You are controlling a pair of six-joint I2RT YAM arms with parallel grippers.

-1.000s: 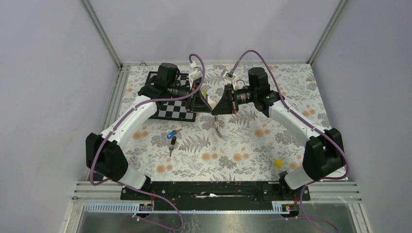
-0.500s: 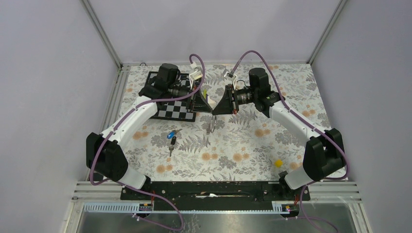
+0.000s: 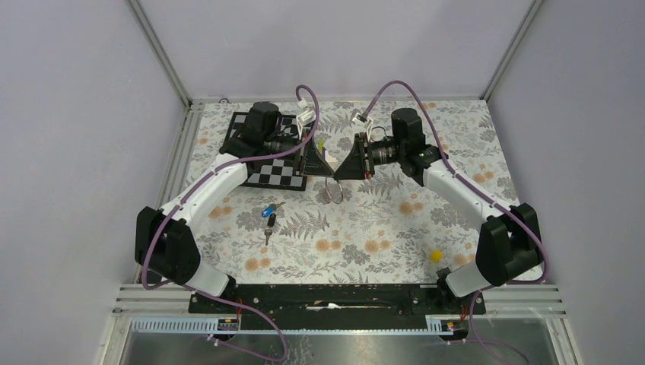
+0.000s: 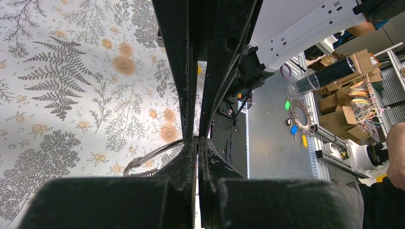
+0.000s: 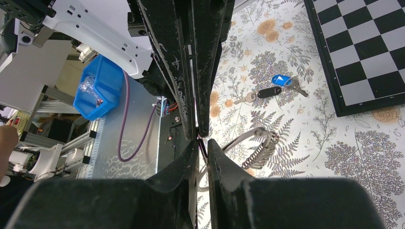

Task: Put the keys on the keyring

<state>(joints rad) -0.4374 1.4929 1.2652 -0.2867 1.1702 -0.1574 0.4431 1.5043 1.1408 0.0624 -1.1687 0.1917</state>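
Left gripper (image 4: 197,143): fingers pressed together, tips pinching the wire of the keyring (image 4: 152,156), which curves out of the pinch toward the lower left of the left wrist view. Right gripper (image 5: 202,143): tip to tip against the left one, fingers close with only a thin slit between them; cannot tell whether they grip the ring or merely sit beside it. In the right wrist view the ring loops out to the right of the tips, with a tightly coiled, spring-like stretch of wire on the lower right of the loop. Top view: both grippers meet nose to nose just above centre frame, with the ring hanging just below the meeting point over the floral tablecloth (image 3: 380,228); cannot tell whether it touches the cloth. Blue-headed key (image 3: 268,212) and black-headed key (image 3: 271,221) lie together on the cloth left of centre, blue head above black in frame, well apart from the ring and not on it. Checkerboard (image 3: 275,169) lies flat on the cloth, upper left of centre, beneath the left arm's wrist. Small yellow block (image 3: 435,256) sits lower right, near the right arm's base, well apart from the rest
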